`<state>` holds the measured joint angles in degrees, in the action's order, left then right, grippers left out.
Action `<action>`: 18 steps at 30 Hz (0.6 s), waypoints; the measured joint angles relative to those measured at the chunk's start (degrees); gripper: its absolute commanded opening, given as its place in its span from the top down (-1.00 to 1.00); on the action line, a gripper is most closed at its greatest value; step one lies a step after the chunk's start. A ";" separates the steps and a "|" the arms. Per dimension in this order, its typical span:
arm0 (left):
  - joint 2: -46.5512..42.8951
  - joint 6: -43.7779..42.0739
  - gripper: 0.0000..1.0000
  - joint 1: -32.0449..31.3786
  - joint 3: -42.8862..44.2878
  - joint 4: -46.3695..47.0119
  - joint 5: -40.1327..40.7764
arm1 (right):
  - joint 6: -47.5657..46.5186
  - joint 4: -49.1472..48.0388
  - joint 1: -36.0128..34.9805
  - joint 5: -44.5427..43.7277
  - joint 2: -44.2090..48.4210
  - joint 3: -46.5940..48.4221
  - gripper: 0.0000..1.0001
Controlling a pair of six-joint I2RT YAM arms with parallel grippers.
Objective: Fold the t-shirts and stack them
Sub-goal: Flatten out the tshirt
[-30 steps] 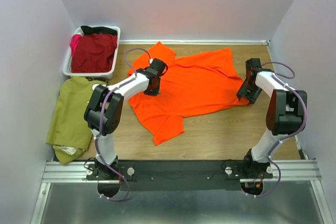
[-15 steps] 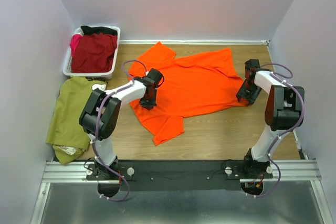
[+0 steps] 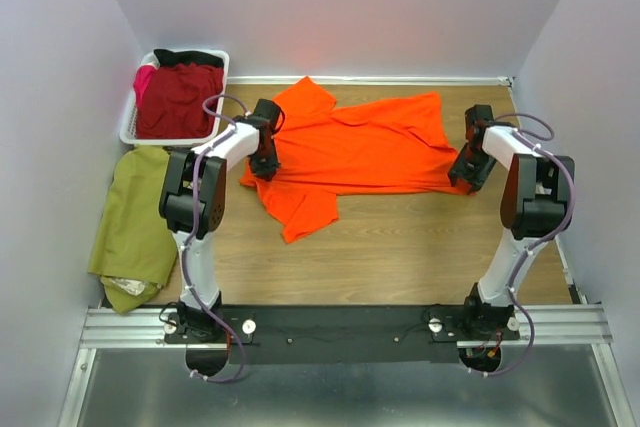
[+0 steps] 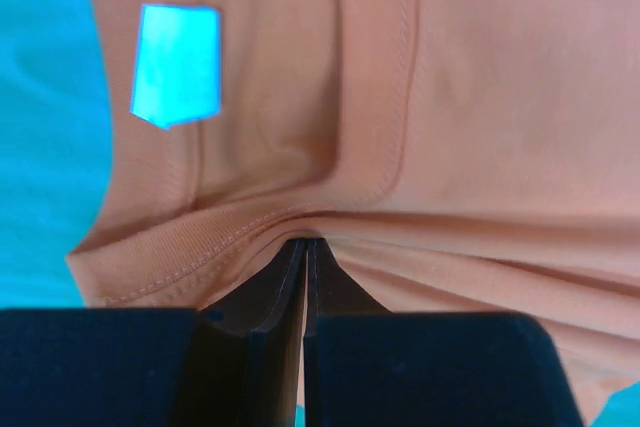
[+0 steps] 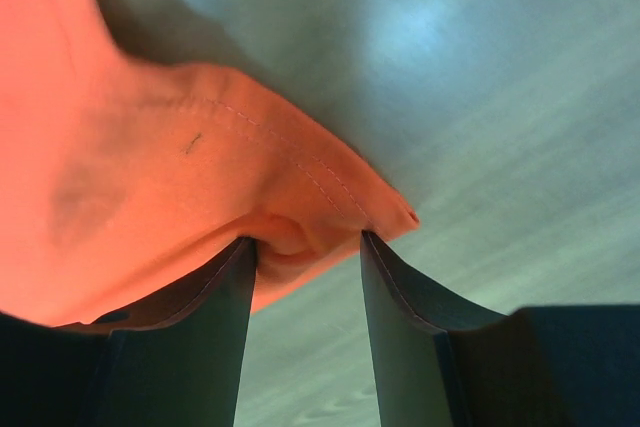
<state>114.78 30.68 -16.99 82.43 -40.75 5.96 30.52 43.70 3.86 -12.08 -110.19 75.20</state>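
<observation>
a: where does the orange t-shirt lie?

b: spread across the upper middle of the overhead frame, on the wooden bench. it is pulled long from left to right, with one sleeve pointing toward the back wall and a loose flap hanging toward the lower left.

a: and the left pincer?

b: it sits at the shirt's left edge. the left wrist view shows the left pincer pressed together, with a ridge of orange t-shirt pinched at its tips. a ribbed, stitched band runs just above the pinch. a small pale label sits in the upper left of that view.

a: the right pincer?

b: it is at the shirt's far right corner, near the right wall. in the right wrist view the right pincer has its fingers partway apart. a bunched hem corner of the orange t-shirt lies under their tips, not gripped between them. the corner's tip pokes out past the right-hand finger.

a: the other shirts?

b: a dark red shirt is heaped in the white slatted basket in the upper left of the overhead frame. an olive green shirt lies crumpled just below the basket, at the left edge of the bench. both are well apart from the two pincers.
</observation>
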 measured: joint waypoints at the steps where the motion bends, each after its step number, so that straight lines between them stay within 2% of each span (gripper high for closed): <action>1: 1.38 0.00 0.73 1.01 2.03 -0.07 -0.42 | 0.07 -0.04 0.00 0.57 -0.92 1.16 -0.08; 8: 12.52 -1.20 0.75 3.08 19.52 -1.20 -0.66 | 0.09 -0.44 -0.02 2.60 -6.45 8.85 -0.06; 14: 23.87 -4.68 0.79 3.17 38.25 -2.43 -0.59 | -0.09 -0.68 0.00 2.82 -9.49 13.46 -0.01; 18: 24.90 -5.99 0.74 3.17 39.74 -1.77 -0.37 | -0.11 -0.76 0.00 2.80 -9.68 13.79 -0.01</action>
<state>139.68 24.69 -13.82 122.17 -42.52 5.58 30.41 42.94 3.86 -9.28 -119.87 88.99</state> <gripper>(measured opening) 0.108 0.506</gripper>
